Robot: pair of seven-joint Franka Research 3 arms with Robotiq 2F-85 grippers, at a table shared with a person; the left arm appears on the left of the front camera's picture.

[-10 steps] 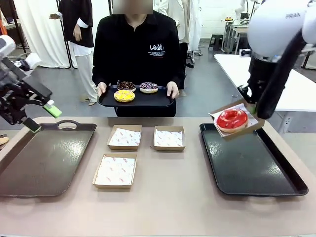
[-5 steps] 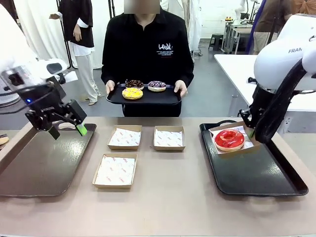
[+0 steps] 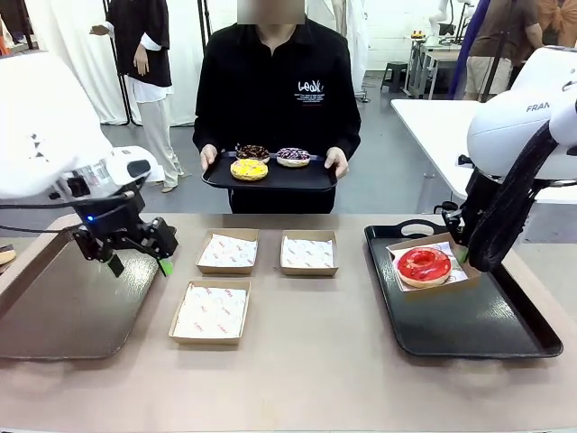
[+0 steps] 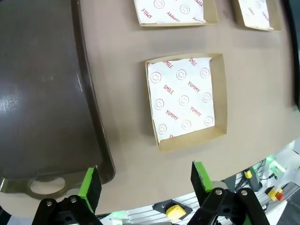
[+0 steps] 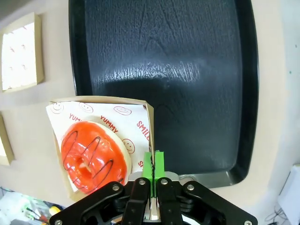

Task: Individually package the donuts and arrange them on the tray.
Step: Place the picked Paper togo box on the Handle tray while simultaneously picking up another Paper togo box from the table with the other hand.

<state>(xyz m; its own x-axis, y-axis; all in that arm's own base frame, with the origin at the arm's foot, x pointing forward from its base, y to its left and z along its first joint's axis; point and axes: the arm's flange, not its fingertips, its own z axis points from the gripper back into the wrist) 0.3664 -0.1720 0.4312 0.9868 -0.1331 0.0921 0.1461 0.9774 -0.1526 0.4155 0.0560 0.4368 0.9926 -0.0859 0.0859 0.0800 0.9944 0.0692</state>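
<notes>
Right end effector (image 5: 153, 161) pinched closed on the wall of a shallow brown cardboard box (image 5: 93, 100) holding the glossy red ring donut (image 3: 424, 264) at the far end of a black plastic tray (image 3: 469, 329), while the left end effector (image 3: 141, 265) hangs spread wide above the edge of a second dark tray (image 3: 54, 316).

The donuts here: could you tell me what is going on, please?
The right gripper is shut on a cardboard box holding the red donut, at the right tray's far end. The left gripper hangs open at the left tray's edge, near three empty boxes. A person holds a tray with three more donuts.
</notes>
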